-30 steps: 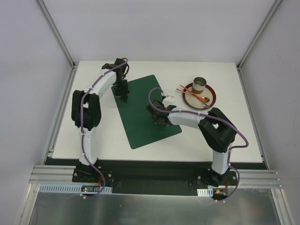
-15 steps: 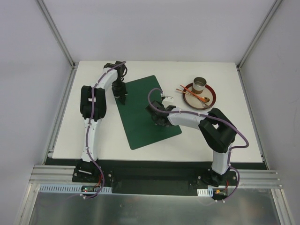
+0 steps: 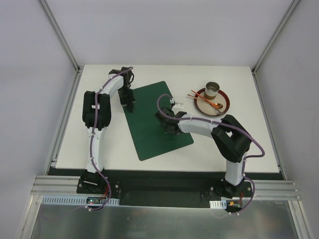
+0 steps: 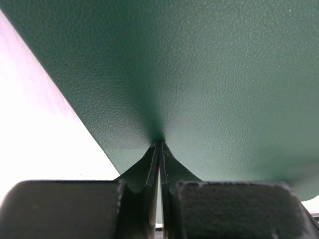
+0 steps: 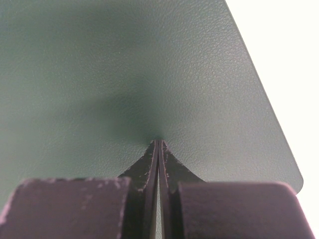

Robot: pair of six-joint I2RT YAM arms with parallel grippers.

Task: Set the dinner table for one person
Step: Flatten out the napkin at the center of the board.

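A slanting aluminium frame post (image 3: 60, 36) ran along the plain pale wall on the left, and a matching one stood on the right; between them lay the dinner table (image 3: 99, 144), a large white matte rectangular tabletop, flat and filling the middle of the overhead view; both arm bases were bolted along its near edge.

On the table's left-centre lay a dark green rectangular placemat (image 3: 152, 119), flat and askew to the table's edges; the left gripper (image 4: 158, 145) stood at the mat's far left edge, its two dark fingers pressed together with no gap, tips resting on the grained green surface and nothing clamped between them; the right gripper (image 5: 158, 143) sat near the mat's right side, likewise fully closed, tips down on the mat, gripping nothing.

Further right, apart from the mat, a round cream plate (image 3: 227, 105) with a red-brown rim rested on the table; a short metal cup (image 3: 213, 90) stood upright on its far part; a copper-coloured spoon (image 3: 213, 105) and a fork (image 3: 196, 92) lay across it, the handle ends overhanging its left rim.
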